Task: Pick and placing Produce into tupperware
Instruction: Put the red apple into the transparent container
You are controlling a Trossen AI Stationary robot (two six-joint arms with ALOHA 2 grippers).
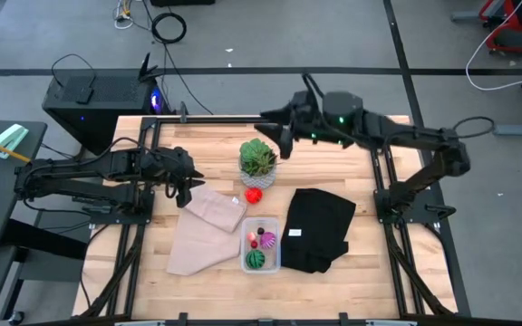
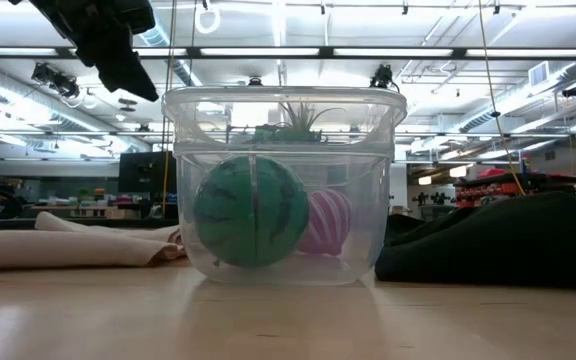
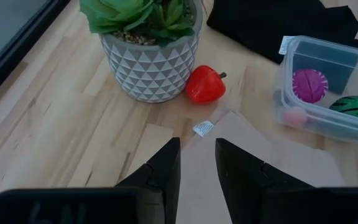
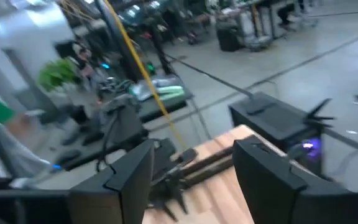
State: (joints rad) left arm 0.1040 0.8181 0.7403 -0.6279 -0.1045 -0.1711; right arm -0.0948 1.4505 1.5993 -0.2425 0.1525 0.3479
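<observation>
Your left gripper (image 3: pixel 194 163), narrowly parted and empty, faces the red piece (image 3: pixel 204 84) just ahead; it's the nearer arm.

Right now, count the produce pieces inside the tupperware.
4 visible in the tupperware: green striped ball, magenta striped ball, a pink-red piece and a tiny dark piece. More may be hidden.

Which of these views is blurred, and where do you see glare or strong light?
Right wrist view: the room behind is smeared by motion blur, while the right gripper is sharper. Low view: bright ceiling lights shine through the tupperware, and the near table is soft. Left wrist view: sharp, with a highlight on the red piece. High view: even light, no glare.
</observation>
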